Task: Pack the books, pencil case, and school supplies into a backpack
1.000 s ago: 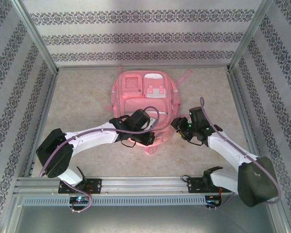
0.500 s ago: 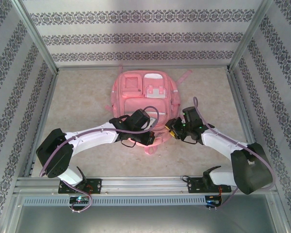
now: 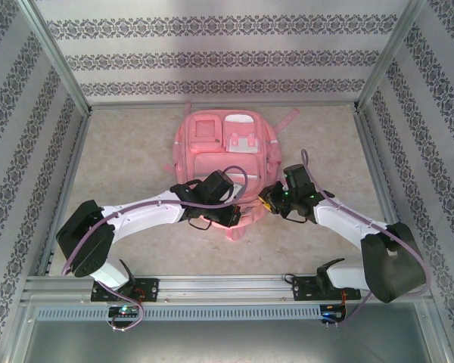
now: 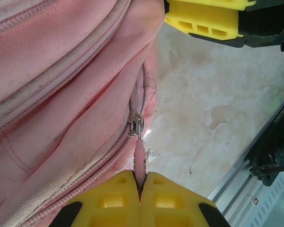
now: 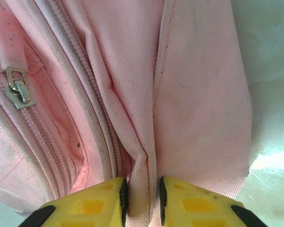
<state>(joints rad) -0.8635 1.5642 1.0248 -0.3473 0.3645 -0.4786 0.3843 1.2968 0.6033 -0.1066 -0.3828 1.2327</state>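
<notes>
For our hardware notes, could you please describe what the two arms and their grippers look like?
Both the left arm and right arm have white links, black joints and looping purple cables. Each gripper's fingers are yellow with recessed pockets and black bases.

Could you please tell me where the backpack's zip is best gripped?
By the pink pull tab hanging off the metal slider, approached end-on from its free tip: it is thin and flat, so the left hand pinches its two faces.

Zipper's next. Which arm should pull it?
Left. The left hand is shut on the pink zipper pull of the backpack. The right hand pinches a fold of its fabric, not a pull, so it probably serves better as a brace.
</notes>
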